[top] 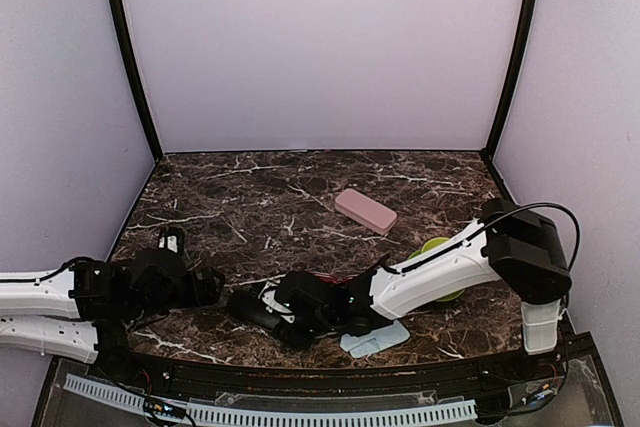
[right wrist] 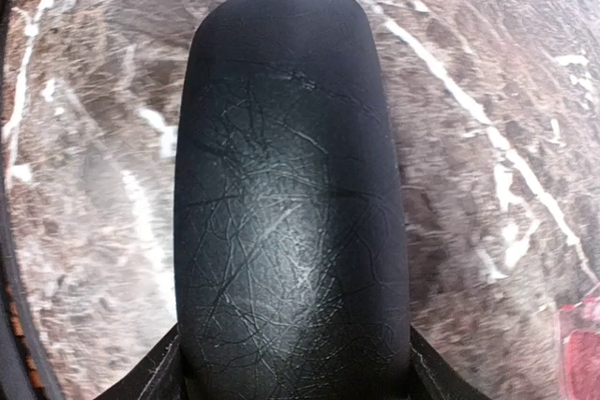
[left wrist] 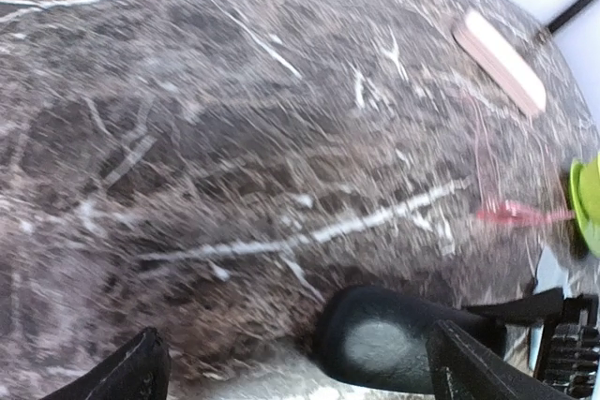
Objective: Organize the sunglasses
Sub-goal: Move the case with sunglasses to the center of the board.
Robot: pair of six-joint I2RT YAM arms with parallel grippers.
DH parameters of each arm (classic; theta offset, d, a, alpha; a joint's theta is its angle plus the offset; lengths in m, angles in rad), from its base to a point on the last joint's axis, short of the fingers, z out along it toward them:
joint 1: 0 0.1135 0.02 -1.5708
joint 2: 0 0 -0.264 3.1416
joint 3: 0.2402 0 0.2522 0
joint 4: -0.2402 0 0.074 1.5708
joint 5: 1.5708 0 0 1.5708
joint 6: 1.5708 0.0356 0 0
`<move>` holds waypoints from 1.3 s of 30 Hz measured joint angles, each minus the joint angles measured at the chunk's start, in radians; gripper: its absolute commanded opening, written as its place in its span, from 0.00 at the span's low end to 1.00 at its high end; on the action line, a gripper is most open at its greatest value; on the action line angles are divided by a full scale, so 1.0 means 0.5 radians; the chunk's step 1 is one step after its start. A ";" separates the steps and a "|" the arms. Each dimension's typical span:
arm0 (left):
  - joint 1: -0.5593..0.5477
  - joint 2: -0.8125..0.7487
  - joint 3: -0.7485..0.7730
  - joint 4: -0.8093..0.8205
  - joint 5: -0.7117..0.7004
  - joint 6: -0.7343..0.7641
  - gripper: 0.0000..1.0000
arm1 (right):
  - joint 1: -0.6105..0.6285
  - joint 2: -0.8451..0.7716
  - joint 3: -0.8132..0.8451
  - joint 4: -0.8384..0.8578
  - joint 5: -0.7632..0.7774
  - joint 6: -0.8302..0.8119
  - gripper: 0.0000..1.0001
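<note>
My right gripper (top: 298, 319) is shut on a black oblong hard case (top: 252, 309) and holds it by one end low over the table. The case fills the right wrist view (right wrist: 291, 194), with both fingers tight against its sides. My left gripper (top: 207, 285) is open and empty, its jaws spread wide, just left of the case's free end (left wrist: 389, 336). The translucent red-pink sunglasses (left wrist: 511, 214) lie behind the right arm; an edge shows in the right wrist view (right wrist: 581, 353). The black sunglasses are out of view.
A pink hard case (top: 365, 210) lies mid-table, also in the left wrist view (left wrist: 502, 58). A light blue folded cloth (top: 375, 339) lies near the front edge under the right arm. A green round object (top: 436, 246) sits behind that arm.
</note>
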State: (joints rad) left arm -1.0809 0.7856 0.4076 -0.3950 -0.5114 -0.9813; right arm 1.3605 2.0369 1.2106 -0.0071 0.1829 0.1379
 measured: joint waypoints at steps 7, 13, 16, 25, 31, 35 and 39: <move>0.221 -0.029 0.184 -0.200 0.014 0.166 0.99 | -0.148 0.014 0.087 -0.055 -0.031 -0.144 0.42; 0.323 0.047 0.334 -0.220 0.043 0.288 0.99 | -0.317 0.197 0.481 -0.130 -0.206 -0.320 0.43; 0.365 0.048 0.359 -0.223 0.052 0.335 0.99 | -0.385 0.322 0.696 -0.210 -0.327 -0.406 0.43; 0.405 0.051 0.391 -0.225 0.062 0.412 0.99 | -0.536 0.792 1.444 -0.590 -0.626 -0.639 0.50; 0.417 0.110 0.392 -0.214 0.080 0.439 0.99 | -0.558 0.956 1.708 -0.745 -0.690 -0.704 0.62; 0.418 0.123 0.392 -0.188 0.091 0.455 0.99 | -0.558 0.959 1.718 -0.780 -0.696 -0.729 0.83; 0.426 0.152 0.392 -0.166 0.102 0.467 0.99 | -0.559 0.957 1.711 -0.780 -0.709 -0.730 0.91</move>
State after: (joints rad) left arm -0.8677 0.8616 0.6037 -0.4782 -0.4603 -0.7479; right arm 1.0809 2.5153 2.0659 -0.3969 -0.1715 -0.2272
